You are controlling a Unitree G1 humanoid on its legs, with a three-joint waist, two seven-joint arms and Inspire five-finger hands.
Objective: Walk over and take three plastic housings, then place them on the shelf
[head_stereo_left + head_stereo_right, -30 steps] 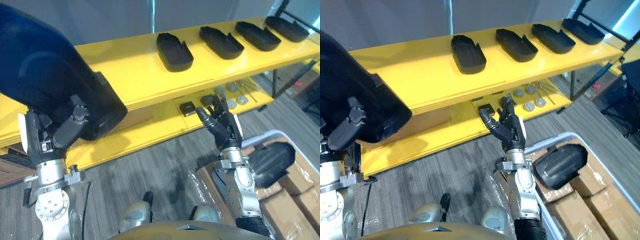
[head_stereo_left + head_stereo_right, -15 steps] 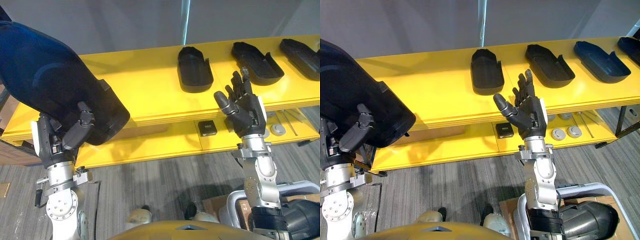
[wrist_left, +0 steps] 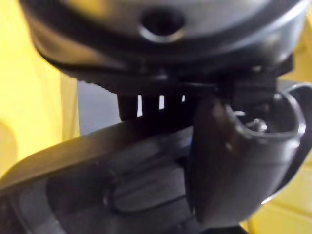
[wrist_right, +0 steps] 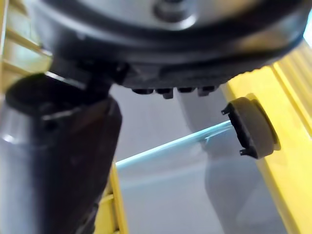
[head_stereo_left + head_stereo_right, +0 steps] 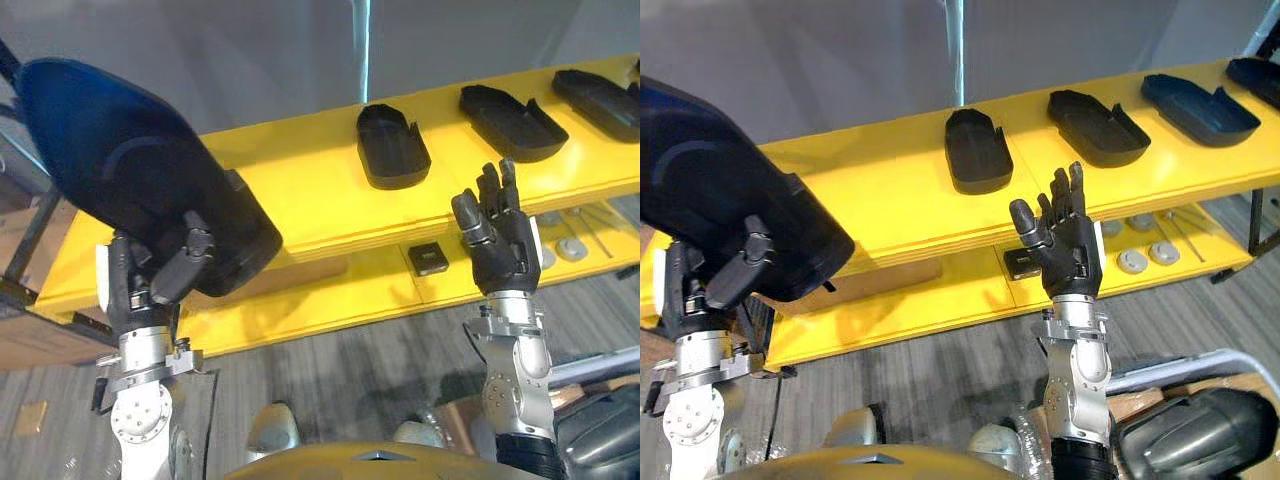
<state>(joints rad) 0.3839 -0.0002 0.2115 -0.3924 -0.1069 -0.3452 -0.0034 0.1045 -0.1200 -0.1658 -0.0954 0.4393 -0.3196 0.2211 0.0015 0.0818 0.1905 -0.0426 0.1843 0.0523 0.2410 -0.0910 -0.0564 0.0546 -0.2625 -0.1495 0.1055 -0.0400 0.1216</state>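
The view has swung. A second ago the shelf (image 5: 300, 185) ran slantwise across my screen. Now it lies nearly square across 12 o'clock, so I read that as the robot turning to face it, not as the shelf moving.

The right hand (image 5: 505, 250) has come up too. It was low in front of the lower board, and it now stands at 3 o'clock before the shelf's front edge. Its palm faces left, its fingers are straight and spread, and it carries nothing.

The left hand (image 5: 150, 285) sits at 8 o'clock with the same hold as before. Its fingers and thumb are curled round the lower end of the housing (image 5: 130, 190), which rears up from the hand toward 10 o'clock, in front of the shelf's left end. I cannot tell from here whether it touches the board.

A row of housings (image 5: 978, 150) already lies on the top board from 1 to 2 o'clock. Bare yellow is left around 11 to 12 o'clock, between the nearest of them and the one I hold. (A spare housing (image 5: 1200, 440) lies in the bin (image 5: 1170, 368) at 5 o'clock.)

I judge the walk done and the placing in hand. The left arm needs to reach forward and lay its load flat on that bare stretch. The right hand is free to steady it.
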